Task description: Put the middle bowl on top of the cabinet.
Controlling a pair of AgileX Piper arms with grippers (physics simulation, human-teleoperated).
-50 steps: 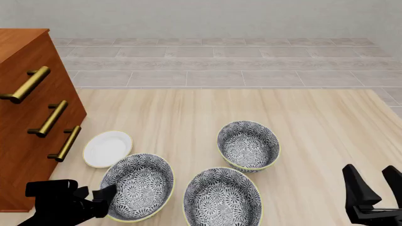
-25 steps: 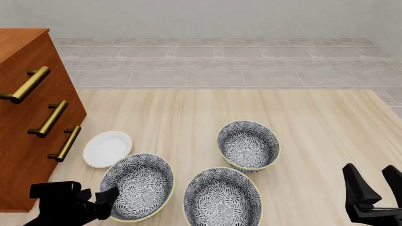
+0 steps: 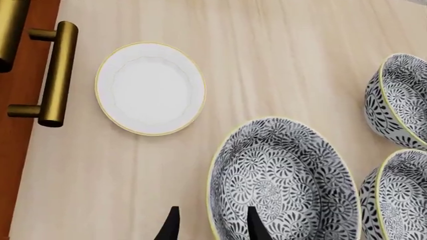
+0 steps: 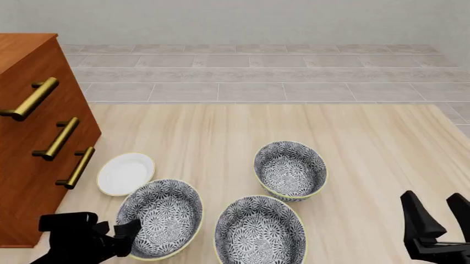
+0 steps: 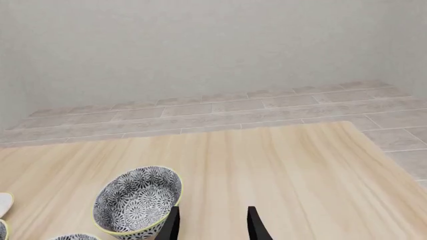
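Note:
Three identical floral bowls with pale yellow rims sit on the table. The middle bowl [image 4: 165, 214] [image 3: 280, 180] is leftmost in the front view, neither nearest nor farthest. My left gripper [image 4: 131, 230] [image 3: 212, 227] is open and straddles its near-left rim, one finger inside and one outside. The reddish-brown cabinet [image 4: 37, 137] [image 3: 13, 150] stands at the left with brass handles. At the front right my right gripper [image 4: 433, 199] [image 5: 212, 220] is open and empty, away from the bowls.
A small white plate [image 4: 126, 174] [image 3: 150, 88] lies between the cabinet and the gripped-at bowl. A second bowl [image 4: 258, 231] sits at front centre, almost touching the first. A third bowl [image 4: 290, 169] [image 5: 137, 200] sits farther back. A tiled floor lies beyond the table's far edge.
My left gripper has shifted slightly right and lower, settling over the bowl's rim. The bowls and the right arm have not moved.

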